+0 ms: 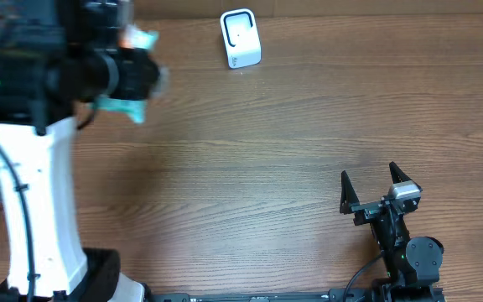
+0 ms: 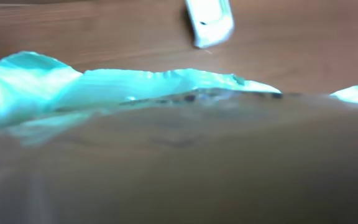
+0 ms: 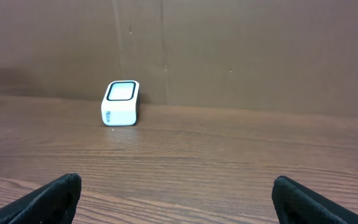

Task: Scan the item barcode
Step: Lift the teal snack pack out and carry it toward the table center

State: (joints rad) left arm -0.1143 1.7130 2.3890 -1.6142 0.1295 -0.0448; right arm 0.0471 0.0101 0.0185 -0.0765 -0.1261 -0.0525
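Seen from above, the left claw [image 1: 132, 74] is at the far left of the wooden table [image 1: 250, 151], closed around a crinkled teal packet [image 1: 122, 107] that it holds in the air, blurred in the frame. A small white barcode scanner [image 1: 241, 39] stands at the far edge, to the right of the packet and apart from it. The right claw [image 1: 380, 180] sits near right, fingers spread wide and holding nothing.

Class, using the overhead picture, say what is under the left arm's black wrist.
A teal packet pokes out on two sides beneath the left arm, with the wooden table below. The packet's middle, and any barcode on it, are covered by the arm.
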